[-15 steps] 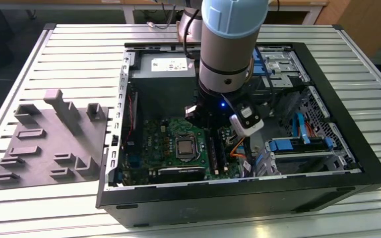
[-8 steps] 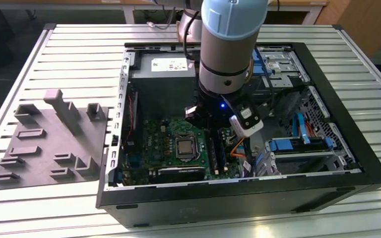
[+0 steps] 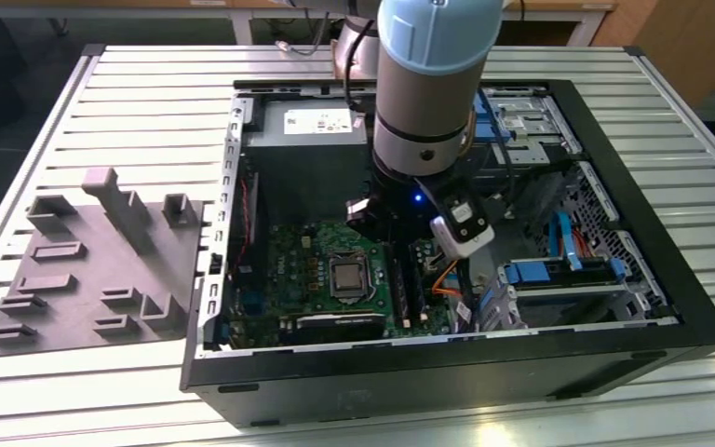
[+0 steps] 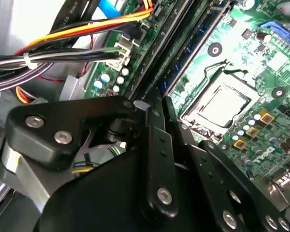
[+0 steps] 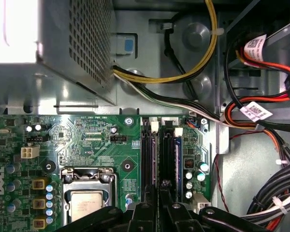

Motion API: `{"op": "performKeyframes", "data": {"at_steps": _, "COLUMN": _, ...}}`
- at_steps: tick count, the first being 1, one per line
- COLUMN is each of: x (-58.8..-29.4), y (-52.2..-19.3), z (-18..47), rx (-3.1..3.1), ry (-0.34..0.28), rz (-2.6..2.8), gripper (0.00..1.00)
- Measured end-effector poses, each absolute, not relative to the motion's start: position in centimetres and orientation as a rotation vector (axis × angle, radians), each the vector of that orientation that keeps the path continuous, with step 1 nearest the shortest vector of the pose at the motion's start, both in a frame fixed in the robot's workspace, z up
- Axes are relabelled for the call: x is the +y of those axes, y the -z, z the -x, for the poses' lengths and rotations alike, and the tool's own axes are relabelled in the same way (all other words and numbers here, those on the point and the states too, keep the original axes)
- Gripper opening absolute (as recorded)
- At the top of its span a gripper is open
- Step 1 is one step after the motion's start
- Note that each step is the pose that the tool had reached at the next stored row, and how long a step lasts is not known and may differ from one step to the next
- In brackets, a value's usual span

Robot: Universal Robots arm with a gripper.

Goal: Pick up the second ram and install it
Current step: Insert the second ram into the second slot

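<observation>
**Claw low over the memory slots inside the open case**

Arm (image 3: 436, 84) reaches straight down into the black computer case (image 3: 655, 279), which lies open on the slatted table (image 3: 146, 84). In both wrist views the claw (image 5: 159, 205) (image 4: 157, 110) hangs just above the motherboard (image 5: 94, 137), lined up with the two long black slots (image 5: 150, 154) beside the processor socket (image 5: 87, 200). The second ram (image 4: 195, 41) stands on edge along those slots, right ahead of the claw. Whether the claw is clamped on it or has let go I cannot tell, nor whether the stick is fully seated.

The space is crowded. A metal power supply box (image 5: 72, 53) sits near the slots' far ends, where white latches (image 5: 154, 126) show. Yellow wires (image 5: 203, 58) and red, orange and black cable bundles (image 5: 275, 82) run close alongside.

On the exterior view's left, a grey moulded fixture plate (image 3: 90, 270) lies on the table, right beside the case.
</observation>
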State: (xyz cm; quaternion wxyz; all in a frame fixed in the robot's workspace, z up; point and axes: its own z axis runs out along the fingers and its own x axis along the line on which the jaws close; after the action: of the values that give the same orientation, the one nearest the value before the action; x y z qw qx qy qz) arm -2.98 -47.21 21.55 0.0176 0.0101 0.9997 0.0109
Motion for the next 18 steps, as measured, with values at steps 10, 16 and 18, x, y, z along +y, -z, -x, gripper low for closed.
{"op": "performKeyframes", "data": {"at_steps": 10, "x": -47.2, "y": -23.6, "z": 3.0, "rx": 3.106, "ry": -0.032, "rz": -0.031, "gripper": 0.18}}
{"op": "performKeyframes", "data": {"at_steps": 16, "x": -47.2, "y": -23.6, "z": 3.0, "rx": 3.106, "ry": -0.032, "rz": -0.031, "gripper": 0.18}}
{"op": "performKeyframes", "data": {"at_steps": 18, "x": -47.2, "y": -23.6, "z": 3.0, "rx": 3.106, "ry": -0.032, "rz": -0.031, "gripper": 0.17}}
